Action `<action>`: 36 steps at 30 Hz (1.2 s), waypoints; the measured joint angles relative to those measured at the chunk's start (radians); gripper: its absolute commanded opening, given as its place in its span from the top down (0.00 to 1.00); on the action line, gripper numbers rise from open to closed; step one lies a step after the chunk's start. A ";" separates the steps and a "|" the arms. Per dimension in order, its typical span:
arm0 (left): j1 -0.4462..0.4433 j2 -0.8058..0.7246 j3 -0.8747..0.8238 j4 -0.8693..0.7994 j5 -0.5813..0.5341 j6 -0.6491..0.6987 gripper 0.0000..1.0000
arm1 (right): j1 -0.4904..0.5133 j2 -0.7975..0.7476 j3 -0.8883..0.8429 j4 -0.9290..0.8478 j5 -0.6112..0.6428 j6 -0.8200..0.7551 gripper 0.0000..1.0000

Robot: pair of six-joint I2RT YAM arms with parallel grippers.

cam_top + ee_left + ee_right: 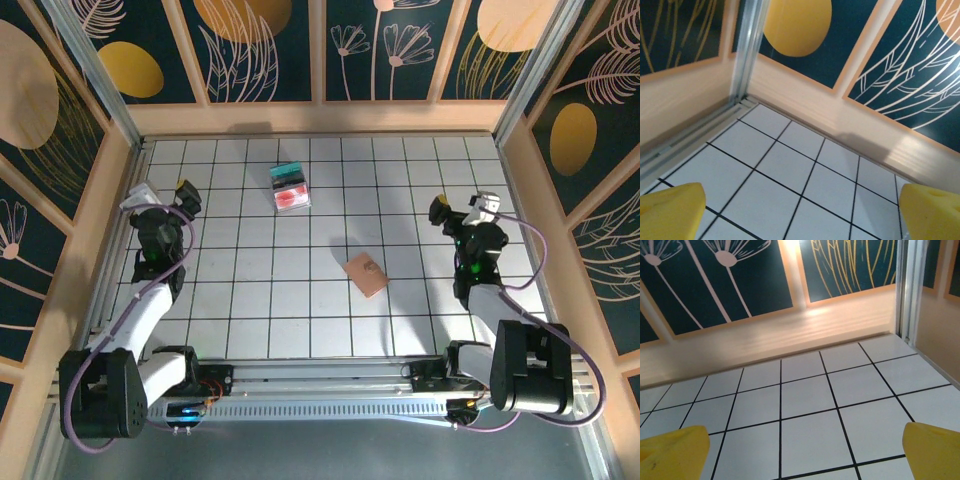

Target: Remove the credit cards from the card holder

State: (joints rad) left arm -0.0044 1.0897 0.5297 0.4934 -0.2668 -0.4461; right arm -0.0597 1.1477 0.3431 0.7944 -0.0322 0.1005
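On the white tiled table (250, 300), the left gripper (800, 212) hangs spread and empty. A clear box (291, 187) sits toward the back, and the card holder (366, 274) lies folded right of centre, apart from the equally splayed, empty right gripper (805, 452). The task looks unstarted, so the next move is probably a reach down to the holder.

The left arm (148, 305) rises from its base at the near left, elbow bent, wrist directed toward the far side. The left gripper (186, 192) has its jaws spread wide with nothing between them, and its yellow fingertips (671, 214) sit well apart. The right arm (482, 295) mirrors this posture at the near right. The right gripper (441, 211) is likewise spread wide and empty.
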 measured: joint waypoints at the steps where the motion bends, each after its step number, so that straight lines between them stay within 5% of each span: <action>1: 0.000 0.016 0.019 -0.016 0.016 -0.014 0.01 | 0.000 -0.005 0.019 -0.041 0.007 0.014 0.01; 9: -0.049 0.103 0.044 -0.095 0.129 -0.101 0.01 | 0.027 -0.006 0.175 -0.360 0.016 0.124 0.01; 21: -0.220 0.052 0.000 -0.156 0.121 -0.143 0.01 | 0.361 0.114 0.389 -0.851 -0.045 0.175 0.01; 36: -0.226 0.006 -0.060 -0.154 0.099 -0.203 0.01 | 0.499 0.241 0.394 -1.040 -0.192 0.180 0.01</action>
State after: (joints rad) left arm -0.2302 1.0958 0.4694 0.3397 -0.1680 -0.6491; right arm 0.4393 1.3891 0.7376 -0.2455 -0.2237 0.2802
